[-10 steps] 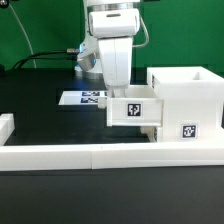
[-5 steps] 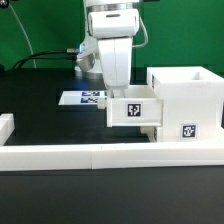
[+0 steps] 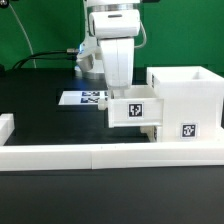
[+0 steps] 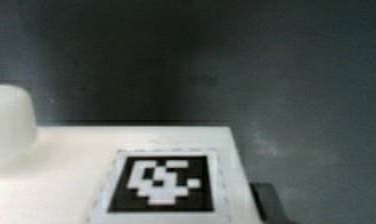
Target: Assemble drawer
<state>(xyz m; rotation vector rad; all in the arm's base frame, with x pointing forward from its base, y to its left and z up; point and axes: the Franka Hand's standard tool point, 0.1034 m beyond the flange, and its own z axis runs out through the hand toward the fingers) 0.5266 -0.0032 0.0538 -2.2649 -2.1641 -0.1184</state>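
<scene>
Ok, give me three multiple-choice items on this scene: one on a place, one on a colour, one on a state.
1. Where does the marker board lie in the exterior view?
A. left of the gripper, on the table
B. on top of the drawer box
C. on the front rail

2. What colour is the drawer box?
A. black
B. white
C. green

3. How does the small drawer sit?
A. partly slid into the box
B. lying apart on the table
C. upside down on the box

A: it shows left of the gripper. B: its walls are white. A: it sticks out of the box's side, under the gripper.
</scene>
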